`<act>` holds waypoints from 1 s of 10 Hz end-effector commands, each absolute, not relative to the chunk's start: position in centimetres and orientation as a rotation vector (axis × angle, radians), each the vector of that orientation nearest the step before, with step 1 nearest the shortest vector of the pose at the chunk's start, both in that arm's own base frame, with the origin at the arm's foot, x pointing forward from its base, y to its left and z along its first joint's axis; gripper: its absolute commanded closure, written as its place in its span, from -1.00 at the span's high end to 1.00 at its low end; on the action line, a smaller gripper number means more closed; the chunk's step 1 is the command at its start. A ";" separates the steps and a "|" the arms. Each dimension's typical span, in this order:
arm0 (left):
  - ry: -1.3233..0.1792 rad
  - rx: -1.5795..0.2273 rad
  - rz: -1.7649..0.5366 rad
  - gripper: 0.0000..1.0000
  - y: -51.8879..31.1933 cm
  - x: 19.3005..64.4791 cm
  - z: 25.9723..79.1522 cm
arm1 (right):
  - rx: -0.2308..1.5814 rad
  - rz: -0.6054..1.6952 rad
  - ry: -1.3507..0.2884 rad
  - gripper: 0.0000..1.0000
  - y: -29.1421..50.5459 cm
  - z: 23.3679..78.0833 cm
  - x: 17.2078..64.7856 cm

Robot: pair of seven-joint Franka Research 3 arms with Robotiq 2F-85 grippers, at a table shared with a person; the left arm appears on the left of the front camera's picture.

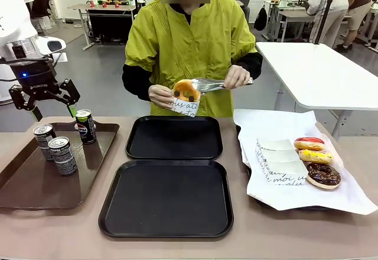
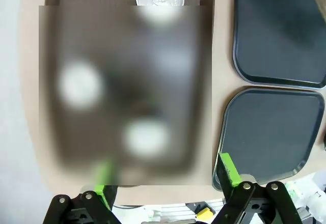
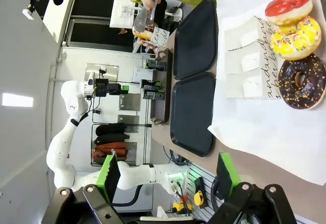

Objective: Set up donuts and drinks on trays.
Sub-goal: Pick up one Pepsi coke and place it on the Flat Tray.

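Left end effector point(image 1: 54, 110) hangs at upper left of the front view, jaws wide apart and holding nothing, pointing down over the far end of the brown tray point(image 1: 23, 184). Three upright drink cans point(image 1: 62, 155) stand on that tray, the nearest just below-right of it, so the left arm is closer. Black trays point(image 1: 167, 201) sit at centre with nothing on them. Person's hand point(image 1: 158, 94) holds an orange donut point(image 1: 186, 88) with tongs point(image 1: 212, 84) above the far tray. Right end effector point(image 3: 168, 175) is open and empty.

You have two plain black rectangular plastic trays point(image 1: 168, 198), a brown rectangular plastic tray point(image 1: 35, 183), and slim dark cans point(image 1: 62, 155) topped silver. The round golden-orange glazed donut point(image 1: 186, 90) shows dark spots, and its white paper holder point(image 1: 185, 106) carries dark script. Three more: a red-iced ring donut point(image 1: 309, 143), a yellow sprinkled ring donut point(image 1: 315, 156), a chocolate-brown speckled ring donut point(image 1: 323, 175).
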State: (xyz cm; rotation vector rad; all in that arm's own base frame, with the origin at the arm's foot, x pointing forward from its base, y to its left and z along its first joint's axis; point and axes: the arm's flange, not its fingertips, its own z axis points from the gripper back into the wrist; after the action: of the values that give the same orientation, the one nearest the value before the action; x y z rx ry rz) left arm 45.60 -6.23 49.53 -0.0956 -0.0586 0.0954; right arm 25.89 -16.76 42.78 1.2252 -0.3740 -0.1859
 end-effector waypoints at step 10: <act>-0.177 0.005 0.102 1.00 -7.3 43.1 44.4 | 1.232 -0.177 -0.387 1.00 -16.8 42.8 26.0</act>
State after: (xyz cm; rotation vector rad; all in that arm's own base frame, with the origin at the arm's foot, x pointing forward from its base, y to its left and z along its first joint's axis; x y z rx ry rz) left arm 42.74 -6.86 45.10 0.0001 -0.1584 0.1231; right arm 25.86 -16.79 42.78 1.2245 -0.3747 -0.1875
